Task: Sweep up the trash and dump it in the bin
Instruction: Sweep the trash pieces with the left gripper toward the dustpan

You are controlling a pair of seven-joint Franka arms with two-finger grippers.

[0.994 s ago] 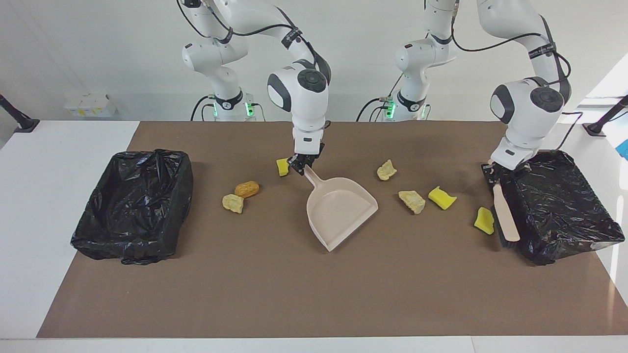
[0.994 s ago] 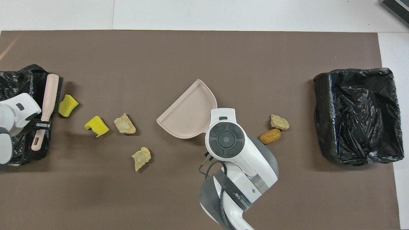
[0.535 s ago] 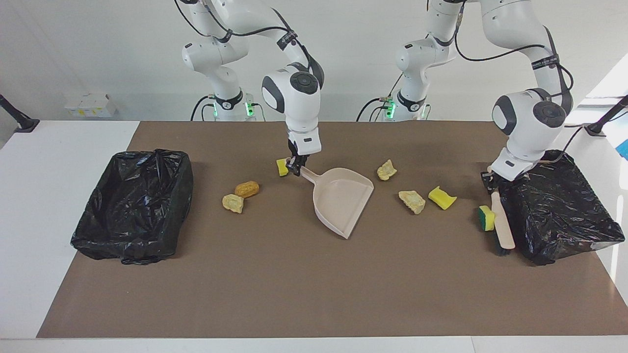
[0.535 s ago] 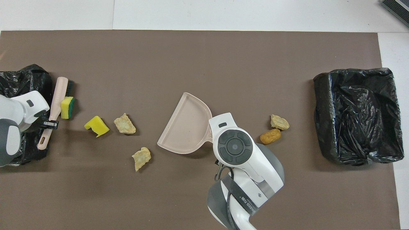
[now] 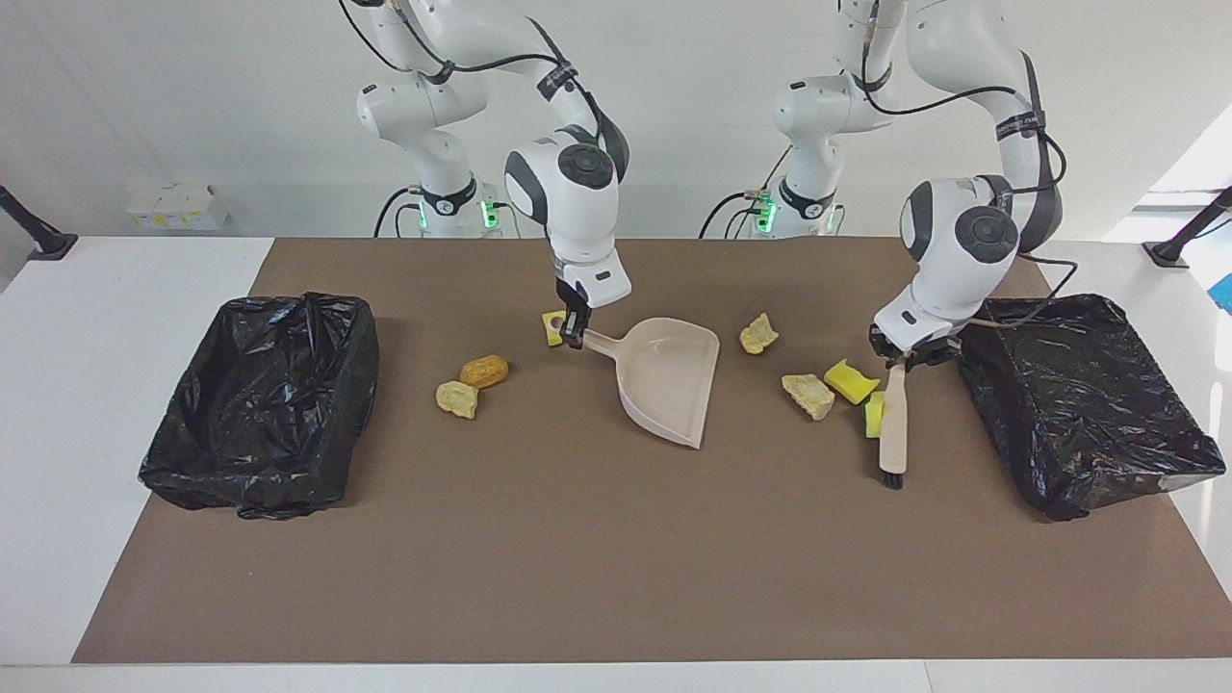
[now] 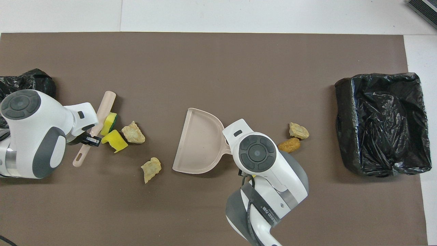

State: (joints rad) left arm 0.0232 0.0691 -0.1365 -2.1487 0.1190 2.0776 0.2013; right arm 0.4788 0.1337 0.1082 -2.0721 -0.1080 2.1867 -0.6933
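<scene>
Below the left end effector: pinching the handle of the brush, fingers pressed together on it, and holding the brush head low on the table. Pressing the brush side against a green-backed sponge chunk, with a yellow sponge chunk just beside it and touching a pale beige lump. Herding these three toward the right end effector, judging by the layout.

At the right end effector: clamping the handle of the dustpan, fingers shut on it, and keeping the pan flat on the table with its open mouth turned toward the left end effector. Showing no trash inside the pan.

Progress, as a judgement: sweeping just beginning, dumping not yet started.
- Counting all seven pieces of trash on the table, none in the pan.
- Showing nothing visible in the bin at the right arm's end or in the second bin beside the left end effector.
- Leaving a further beige lump between the two end effectors, well apart from the brush.
- Leaving an orange-brown lump and a beige piece between the right end effector and its bin.
- Leaving a small yellow chunk just beside the right end effector.

Arm pose: right arm reaching steeply down, wrist near vertical; left arm bent at the elbow, wrist tilted over the brush handle.
</scene>
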